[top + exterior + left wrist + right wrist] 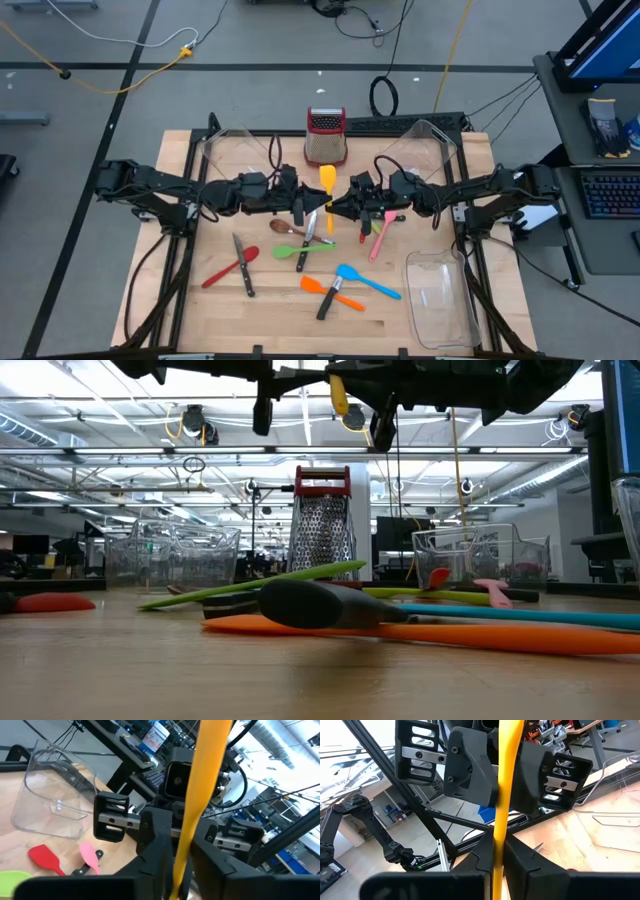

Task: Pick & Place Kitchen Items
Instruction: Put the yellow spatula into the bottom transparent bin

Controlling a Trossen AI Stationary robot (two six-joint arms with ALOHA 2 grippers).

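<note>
- The wooden counter (210, 300) carried everything, with both arms reaching in to meet above its middle.
- A clear bin (440, 298) lay well to the outer side of the right hand, toward the near edge; two more clear bins stood at the far corners.
- The steel box grater (325, 137) with a red top stood just beyond the two hands.
- The right hand (331, 209) was clamped tight on the handle of the yellow spatula (328, 181), fingers (520, 857) pressed together on it (both wrist views showed the yellow handle running between dark fingers).
- The left hand (300, 208) sat just beside it, facing it, its fingers (155, 847) a little apart around the same handle; whether they touched it could not be told.
- The spatula hung above the counter between the hands, blade toward the grater.
- Below and nearer than the hands lay the green spatula (292, 251), orange spatula (318, 287), blue spatula (360, 279) and red spatula (226, 271).
- The pink spatula (382, 236) lay just under the right hand.
</note>
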